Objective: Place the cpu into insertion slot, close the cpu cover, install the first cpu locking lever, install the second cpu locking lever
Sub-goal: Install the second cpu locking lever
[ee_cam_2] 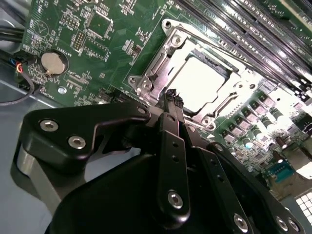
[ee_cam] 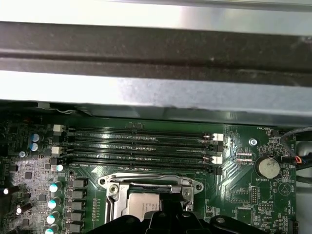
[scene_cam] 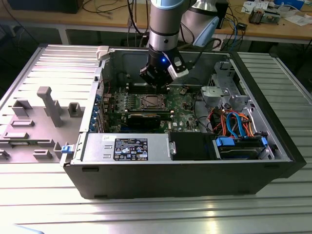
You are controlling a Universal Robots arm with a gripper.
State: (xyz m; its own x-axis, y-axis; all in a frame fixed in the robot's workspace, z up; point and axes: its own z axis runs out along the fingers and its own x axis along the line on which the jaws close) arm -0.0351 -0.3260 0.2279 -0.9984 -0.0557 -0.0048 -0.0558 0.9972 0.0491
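Observation:
The cpu (ee_cam_2: 197, 85) lies flat in the insertion slot (scene_cam: 150, 102) of the green motherboard, its silver top showing. The cpu cover (ee_cam_2: 157, 62) lies down around it, framing the chip through its window. Thin wire levers run along two sides of the frame. My gripper (ee_cam_2: 171, 96) is shut with nothing between its fingers; its tips hang just over the edge of the cover. I cannot tell whether they touch it. In the exterior view the gripper (scene_cam: 157, 83) hovers inside the open computer case, just behind the socket. The first wrist view has the cpu (ee_cam: 145, 207) beyond the black fingertips (ee_cam: 168, 209).
Long black memory slots (ee_cam: 141, 146) lie next to the socket, toward the case wall (ee_cam: 146, 87). A coin battery (ee_cam_2: 53, 62) sits on the board. A black expansion card (scene_cam: 146, 118), the grey power supply (scene_cam: 126, 146) and a cable-filled drive cage (scene_cam: 234, 122) crowd the case.

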